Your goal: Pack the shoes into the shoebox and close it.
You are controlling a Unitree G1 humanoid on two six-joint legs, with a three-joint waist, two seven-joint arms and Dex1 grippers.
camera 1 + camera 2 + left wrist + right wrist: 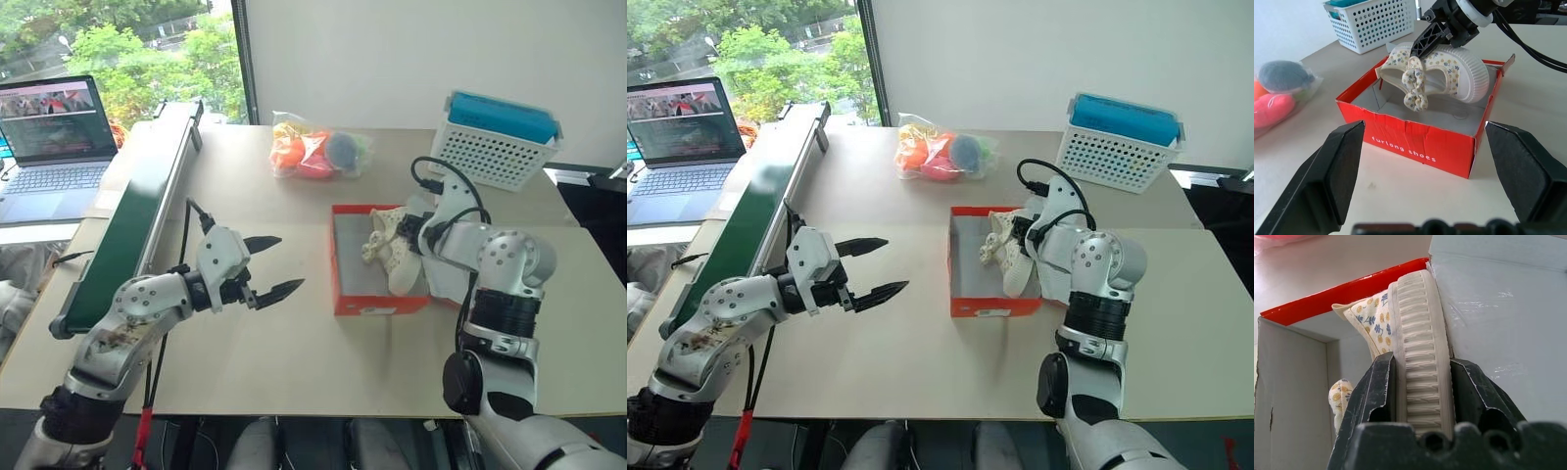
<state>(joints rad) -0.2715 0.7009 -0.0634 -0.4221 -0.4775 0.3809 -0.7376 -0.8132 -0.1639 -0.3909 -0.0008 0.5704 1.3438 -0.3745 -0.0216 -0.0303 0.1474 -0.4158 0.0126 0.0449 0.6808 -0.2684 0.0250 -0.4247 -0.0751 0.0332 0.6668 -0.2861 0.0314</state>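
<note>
The shoebox [380, 294] sits open on the table [294, 362], lid folded back. The right gripper [1418, 382] is clamped on the ribbed sole of a shoe [1440, 73] (flower-print, bow at the front), holding it tilted inside the box. The left gripper [275, 264] hovers beside the box with fingers spread, holding nothing.

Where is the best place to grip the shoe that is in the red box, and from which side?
Probably the ribbed sole edge of the shoe, from above. It lies on its side in the box, sole rim upward and clear of the walls. The right pincer already clamps there.
</note>
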